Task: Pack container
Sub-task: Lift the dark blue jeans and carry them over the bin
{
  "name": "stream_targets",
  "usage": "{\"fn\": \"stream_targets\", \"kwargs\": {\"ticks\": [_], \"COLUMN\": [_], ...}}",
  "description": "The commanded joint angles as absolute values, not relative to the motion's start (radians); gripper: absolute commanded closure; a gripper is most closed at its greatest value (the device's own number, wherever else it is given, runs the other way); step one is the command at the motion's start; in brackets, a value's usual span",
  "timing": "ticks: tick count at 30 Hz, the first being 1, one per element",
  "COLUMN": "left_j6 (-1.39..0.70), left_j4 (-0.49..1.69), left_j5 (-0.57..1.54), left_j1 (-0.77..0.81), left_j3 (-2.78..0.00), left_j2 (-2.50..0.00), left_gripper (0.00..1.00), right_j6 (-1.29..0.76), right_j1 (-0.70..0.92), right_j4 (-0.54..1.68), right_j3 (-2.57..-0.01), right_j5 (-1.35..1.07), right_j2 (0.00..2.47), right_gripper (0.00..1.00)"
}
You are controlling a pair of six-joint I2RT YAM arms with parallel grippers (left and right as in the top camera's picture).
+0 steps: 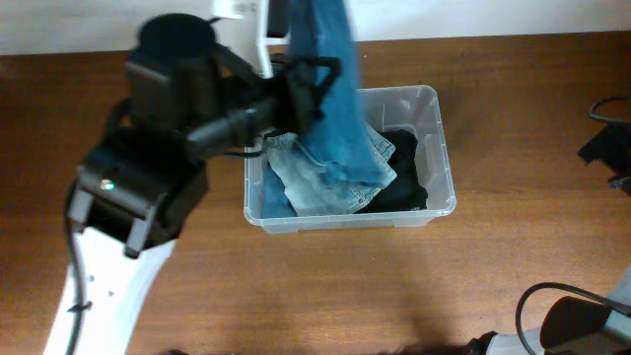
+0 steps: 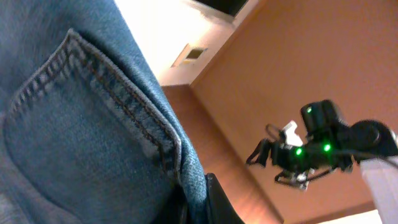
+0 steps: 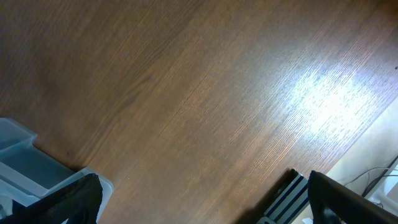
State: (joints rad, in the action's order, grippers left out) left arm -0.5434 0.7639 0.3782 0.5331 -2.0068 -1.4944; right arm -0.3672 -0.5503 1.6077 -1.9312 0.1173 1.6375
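Note:
The clear plastic container (image 1: 347,220) stands mid-table and holds a black garment (image 1: 406,176) and folded light denim (image 1: 314,187). Blue jeans (image 1: 335,108) hang from above it down into its left half. My left gripper (image 1: 314,74) is shut on the jeans above the container's back left. In the left wrist view the jeans (image 2: 68,124), with a stitched pocket, fill the left side and are pinched between the fingers at my left gripper (image 2: 198,202). My right gripper (image 3: 205,208) stands open over bare wood, a corner of the container (image 3: 22,165) to its left.
The wooden table (image 1: 513,256) surrounds the container. My right gripper and its black cable hang over the table at the right edge. The right arm (image 1: 577,323) sits at the bottom right corner; it also shows as the right arm (image 2: 317,146) with green lights in the left wrist view.

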Motion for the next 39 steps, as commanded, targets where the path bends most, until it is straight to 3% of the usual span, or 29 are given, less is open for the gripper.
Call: {"fn": "stream_targets", "kwargs": {"ticks": [1, 13, 27, 39], "left_j6": [-0.616, -0.756, -0.826, -0.810], "left_j4": [0.672, 0.583, 0.543, 0.794], "left_j5": [0.249, 0.352, 0.374, 0.366], "left_j1": [0.633, 0.672, 0.705, 0.666], "left_j3": [-2.049, -2.049, -2.049, -2.048], "left_j2": [-1.561, -1.802, -1.834, -1.853], "left_gripper": [0.99, 0.99, 0.99, 0.99], "right_j6": [-0.379, -0.379, -0.379, -0.379], "right_j1": [-0.557, -0.557, -0.557, -0.557], "right_j4": [1.607, 1.607, 1.607, 1.607], "right_j3": [-1.931, -1.931, -1.931, -1.931], "right_j5": [0.120, 0.120, 0.120, 0.120], "right_j2": [1.630, 1.630, 1.630, 1.630], "right_gripper": [0.01, 0.01, 0.01, 0.01]}}
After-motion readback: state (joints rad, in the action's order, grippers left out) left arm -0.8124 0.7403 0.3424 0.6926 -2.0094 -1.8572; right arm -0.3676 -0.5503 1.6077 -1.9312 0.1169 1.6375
